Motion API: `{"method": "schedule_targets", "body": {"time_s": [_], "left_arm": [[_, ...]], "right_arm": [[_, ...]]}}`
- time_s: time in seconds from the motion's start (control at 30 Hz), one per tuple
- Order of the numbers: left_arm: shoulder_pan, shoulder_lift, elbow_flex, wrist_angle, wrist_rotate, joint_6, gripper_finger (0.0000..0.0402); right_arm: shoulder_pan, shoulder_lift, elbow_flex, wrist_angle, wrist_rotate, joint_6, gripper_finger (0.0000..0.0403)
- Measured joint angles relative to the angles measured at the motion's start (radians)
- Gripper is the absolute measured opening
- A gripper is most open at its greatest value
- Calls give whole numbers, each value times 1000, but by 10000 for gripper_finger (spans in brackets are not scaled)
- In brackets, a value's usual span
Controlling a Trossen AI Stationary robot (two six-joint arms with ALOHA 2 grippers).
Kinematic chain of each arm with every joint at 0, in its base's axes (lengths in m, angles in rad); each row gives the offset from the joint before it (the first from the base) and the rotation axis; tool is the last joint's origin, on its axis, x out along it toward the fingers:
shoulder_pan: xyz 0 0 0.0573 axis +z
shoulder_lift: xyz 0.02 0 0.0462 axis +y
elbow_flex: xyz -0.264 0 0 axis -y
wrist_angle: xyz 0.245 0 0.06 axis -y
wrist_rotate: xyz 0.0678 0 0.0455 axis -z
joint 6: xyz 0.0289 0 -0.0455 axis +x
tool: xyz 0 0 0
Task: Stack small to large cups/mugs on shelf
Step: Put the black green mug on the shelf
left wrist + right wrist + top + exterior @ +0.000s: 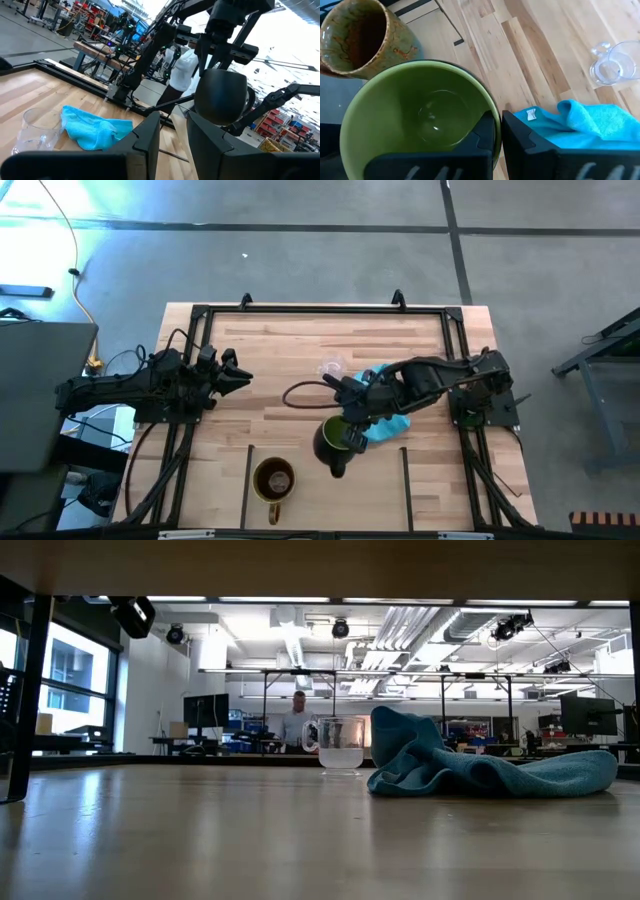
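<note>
High view: right gripper (352,435), lower centre, pinches the green mug (335,442) by its rim, above the shelf (330,500). Brown mug (273,479) sits in the bay left of it; collision risk if the carry drifts.

Low view: glass cup (340,744) mid-frame, just left of the turquoise cloth (480,768).

Left wrist: left gripper (172,131) idle, jaws narrow.

Right wrist: thin one-wall grip; mug may tilt or slip.

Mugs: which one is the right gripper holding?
The green mug, its rim pinched by the right gripper; the brown mug and glass cup stand free.
</note>
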Motion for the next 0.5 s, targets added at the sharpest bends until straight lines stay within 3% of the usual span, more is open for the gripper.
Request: {"method": "schedule_targets", "body": {"time_s": [0.5], "left_arm": [[0, 0, 0, 0, 0, -3, 85]], "right_arm": [[49, 30, 0, 1, 6, 77, 0]]}}
